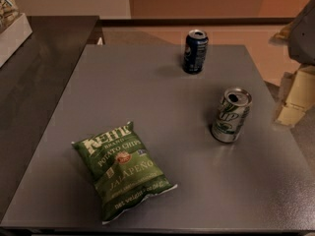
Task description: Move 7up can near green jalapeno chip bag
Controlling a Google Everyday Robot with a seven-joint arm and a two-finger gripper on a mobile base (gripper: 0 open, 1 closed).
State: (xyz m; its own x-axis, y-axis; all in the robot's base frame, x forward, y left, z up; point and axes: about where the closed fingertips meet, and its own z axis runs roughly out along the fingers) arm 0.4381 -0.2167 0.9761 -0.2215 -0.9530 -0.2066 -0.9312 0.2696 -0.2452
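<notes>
Camera view looks down on a grey table (162,92). The 7up can (231,115) stands upright on the right part of the table, about halfway between the near and the far edge. Its metal top is open and its green logo faces the camera. The green jalapeno chip bag (123,171) lies flat on the near left part of the table, with the white lettering up. The can and the bag are well apart, with bare table between them.

A dark blue soda can (195,51) stands upright near the far edge, further away than the 7up can and a little to its left.

The gripper (294,100) shows as cream-coloured parts at the right border, past the right edge of the table and under a grey piece of the arm (302,33). It is to the right of the 7up can and does not touch it. The claw is apart.

A dark counter (44,68) stands to the left of the table.
</notes>
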